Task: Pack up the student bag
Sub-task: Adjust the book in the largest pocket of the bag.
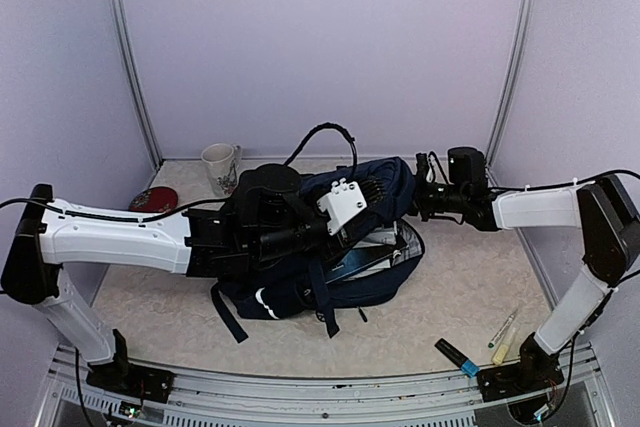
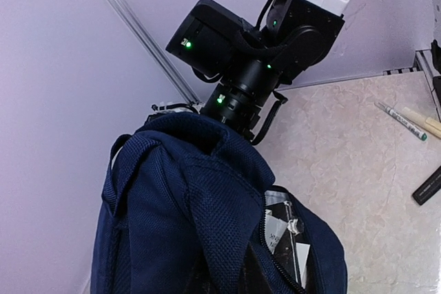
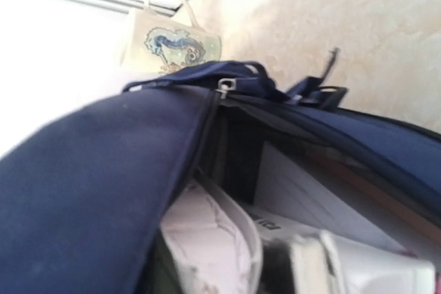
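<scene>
The student bag [image 1: 300,292], dark navy, lies in the middle of the table with its top raised between both arms. My left gripper [image 1: 372,197] reaches in from the left. In the left wrist view its fingers are buried under a raised fold of the bag [image 2: 172,204], so it is shut on the fabric. My right gripper [image 1: 418,197] comes from the right and is opening beside the bag's upper edge. The right wrist view looks into the open bag [image 3: 83,184], with books [image 3: 310,191] and a white padded item [image 3: 207,239] inside.
A patterned mug [image 1: 220,167] stands at the back left by a red object [image 1: 155,199]. Markers [image 1: 503,327] and a black marker with a blue end [image 1: 458,357] lie at the front right. Black straps [image 1: 228,315] trail off the bag's front.
</scene>
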